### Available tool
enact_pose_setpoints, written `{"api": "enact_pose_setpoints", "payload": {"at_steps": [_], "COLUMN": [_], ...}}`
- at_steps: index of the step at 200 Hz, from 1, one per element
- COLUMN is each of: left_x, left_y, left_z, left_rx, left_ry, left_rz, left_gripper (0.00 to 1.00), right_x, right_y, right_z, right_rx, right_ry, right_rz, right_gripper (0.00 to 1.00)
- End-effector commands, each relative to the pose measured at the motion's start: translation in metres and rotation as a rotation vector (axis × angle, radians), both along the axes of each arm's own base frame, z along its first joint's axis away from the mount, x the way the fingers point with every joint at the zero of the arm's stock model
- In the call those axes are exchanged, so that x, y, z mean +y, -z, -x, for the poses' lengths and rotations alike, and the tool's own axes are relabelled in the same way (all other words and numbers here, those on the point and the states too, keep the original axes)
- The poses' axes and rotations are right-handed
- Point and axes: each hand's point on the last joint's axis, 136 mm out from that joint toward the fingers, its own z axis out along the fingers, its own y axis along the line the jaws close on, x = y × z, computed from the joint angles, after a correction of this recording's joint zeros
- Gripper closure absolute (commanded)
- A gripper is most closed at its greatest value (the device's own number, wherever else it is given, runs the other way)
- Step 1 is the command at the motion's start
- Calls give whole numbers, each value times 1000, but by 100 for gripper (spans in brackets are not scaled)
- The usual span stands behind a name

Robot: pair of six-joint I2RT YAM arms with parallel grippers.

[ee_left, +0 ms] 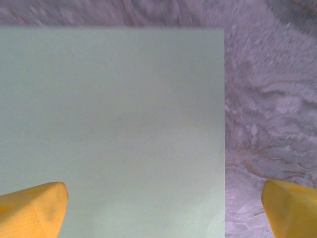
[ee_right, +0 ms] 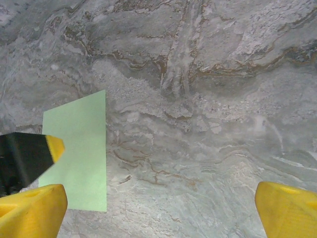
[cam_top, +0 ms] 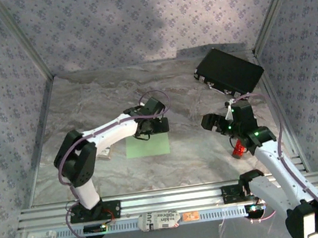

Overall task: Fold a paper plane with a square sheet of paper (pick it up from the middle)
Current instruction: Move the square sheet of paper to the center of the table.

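— The left gripper (cam_top: 150, 127) is spread wide with nothing in it, hanging right over the square sheet of paper (cam_top: 148, 146). The right gripper (cam_top: 217, 121) is just as wide and just as empty, off to the side over bare table (cam_top: 87, 104).

— And the sheet itself?

— It's flat and uncreased, in the middle of the near half, well apart from the black case (cam_top: 228, 70) at the far right corner and the little red cylinder (cam_top: 238, 150) by the right arm.

— What worries you?

— Paper that thin, lying dead flat, gives the tips nothing to bite. I'd guess they could skid it along the marble or crumple it. The aim looks off-centre too.

— How can you tell? From above, the arm covers that.

— The left wrist camera shows it. One yellow fingertip (ee_left: 34, 210) sits over the paper (ee_left: 114, 124), while the other is out past its right edge, over stone. Close there and it grabs near the edge, not the middle.

— And the right wrist camera?

— It shows the sheet (ee_right: 79, 148) from the side, lying flat, and a black-and-yellow tip above it, probably the left arm's. Its own gripper (ee_right: 161, 210) has stone below.
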Motion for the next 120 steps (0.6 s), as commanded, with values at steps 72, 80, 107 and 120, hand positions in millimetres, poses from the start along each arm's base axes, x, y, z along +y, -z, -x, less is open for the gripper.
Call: {"api": "enact_pose_setpoints", "payload": {"at_steps": [72, 80, 107, 120], "left_x": [24, 26, 38, 41], "left_y": [31, 34, 43, 45], "left_z": [-6, -7, -7, -8], "left_rx": [204, 214, 252, 262], "left_ry": [-15, -20, -49, -56], "left_rz": [41, 3, -122, -160], "left_gripper": [8, 8, 9, 9], "right_x": [37, 42, 48, 50], "right_y": [5, 5, 10, 12], "right_z": [-20, -22, -26, -25], "right_rx": [118, 125, 162, 174], "right_ry": [-59, -76, -95, -105], "right_rz": [4, 8, 53, 69], "right_gripper": [1, 1, 1, 1]}}
